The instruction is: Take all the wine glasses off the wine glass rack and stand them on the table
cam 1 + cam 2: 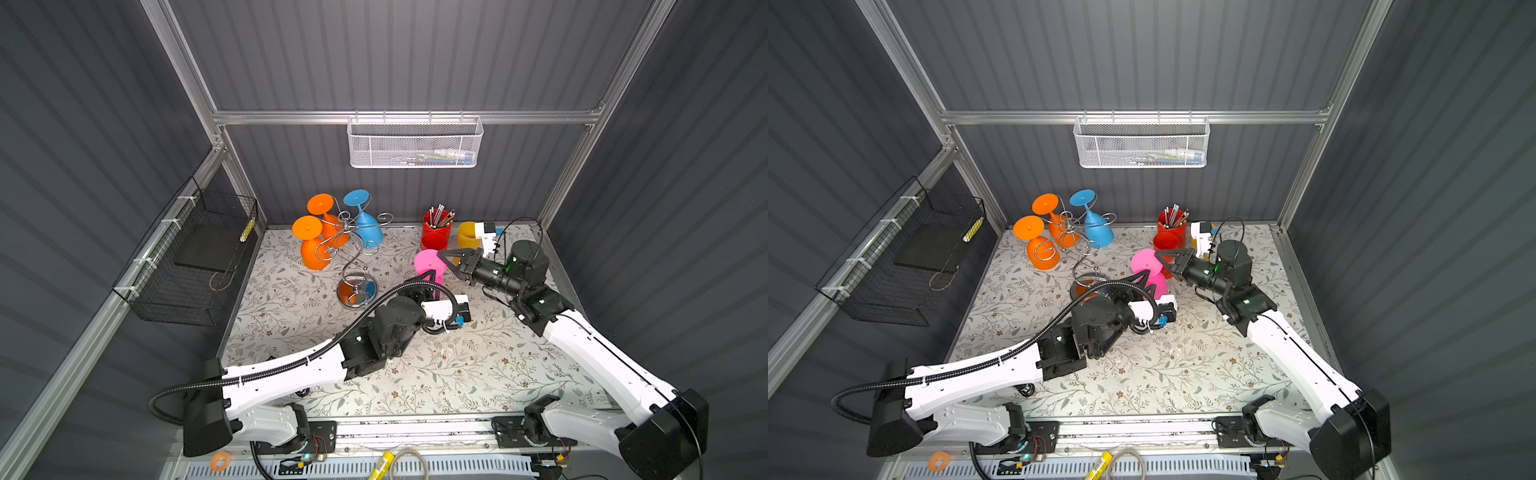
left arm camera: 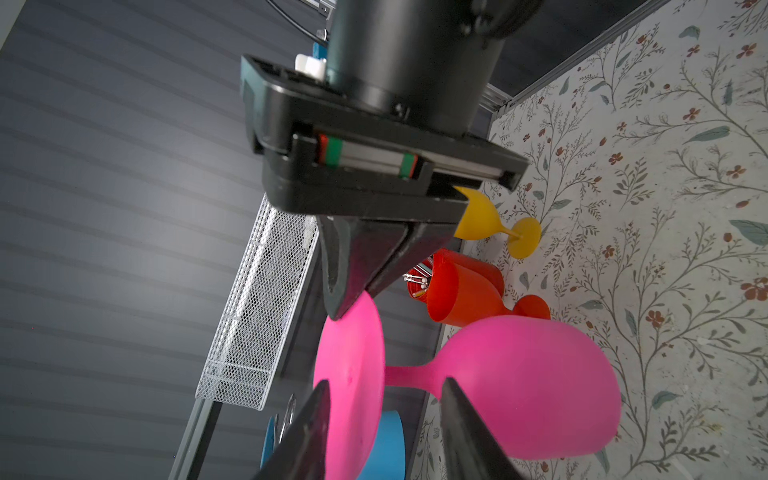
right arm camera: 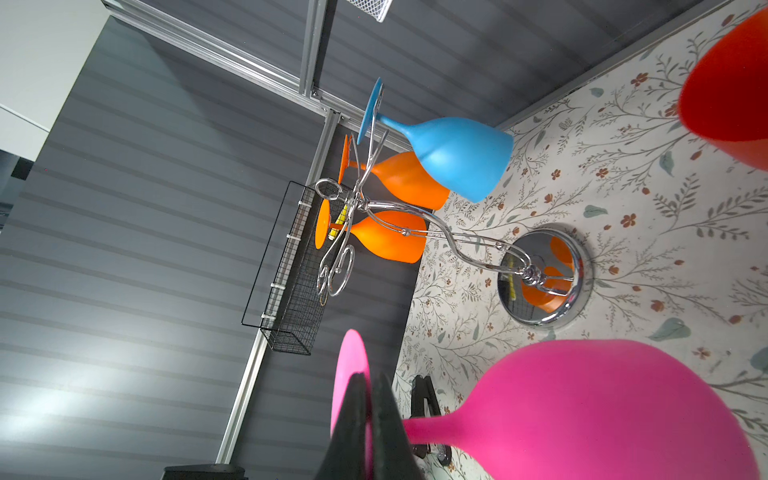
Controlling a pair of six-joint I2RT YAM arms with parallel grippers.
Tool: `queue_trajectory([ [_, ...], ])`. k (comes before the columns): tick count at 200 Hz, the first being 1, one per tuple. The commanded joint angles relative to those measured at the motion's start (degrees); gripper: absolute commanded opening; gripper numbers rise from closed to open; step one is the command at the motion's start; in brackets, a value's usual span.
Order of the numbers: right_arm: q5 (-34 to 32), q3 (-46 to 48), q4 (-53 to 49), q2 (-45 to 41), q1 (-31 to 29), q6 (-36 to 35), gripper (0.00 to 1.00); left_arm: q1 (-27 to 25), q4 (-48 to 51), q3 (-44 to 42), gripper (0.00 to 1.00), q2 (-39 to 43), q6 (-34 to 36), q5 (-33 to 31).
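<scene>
Floral tabletop (image 1: 1183, 374); rack (image 1: 1084, 286) base behind arm (image 1: 1096, 316)

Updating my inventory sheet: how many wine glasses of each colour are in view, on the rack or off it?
orange glasses: 2
blue glass: 1
pink glass: 1
red glass: 1
yellow glass: 1
Total: 6

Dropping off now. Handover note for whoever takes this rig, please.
Right gripper: shut on the pink wine glass at its foot, holding it upside down, clear of the wine glass rack.
Left gripper: open, jaws either side of its stem, not gripping.
Done: pink glass off the rack; red glass and yellow glass stand on the table.
To do: likely set it down; orange glasses and blue glass hang on the rack.
</scene>
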State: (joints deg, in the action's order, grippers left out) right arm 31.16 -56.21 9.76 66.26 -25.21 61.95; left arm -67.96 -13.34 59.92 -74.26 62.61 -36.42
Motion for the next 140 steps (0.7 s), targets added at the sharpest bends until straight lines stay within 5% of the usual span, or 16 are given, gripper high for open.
queue_trajectory([
  [1,1.0,0.7,1.8,-1.4,0.2,0.5,0.0,1.6,-1.1,2.0,0.4,-0.1,-0.7,-0.1],
  [61,0.7,0.7,1.8,-1.6,0.2,0.4,0.0,2.8,-1.1,2.7,0.0,0.3,-3.5,0.7],
  [104,0.1,0.9,2.4,-1.8,0.2,-0.3,0.0,3.2,-0.3,2.6,0.0,1.2,-6.8,0.6],
  [122,0.1,1.3,3.7,-1.8,0.2,-1.4,0.13,3.4,0.8,3.0,0.0,1.3,-9.0,0.6],
  [140,-1.1,2.4,4.7,-4.5,0.3,-3.5,0.38,3.6,3.1,3.8,0.0,1.6,-12.5,0.5],
])
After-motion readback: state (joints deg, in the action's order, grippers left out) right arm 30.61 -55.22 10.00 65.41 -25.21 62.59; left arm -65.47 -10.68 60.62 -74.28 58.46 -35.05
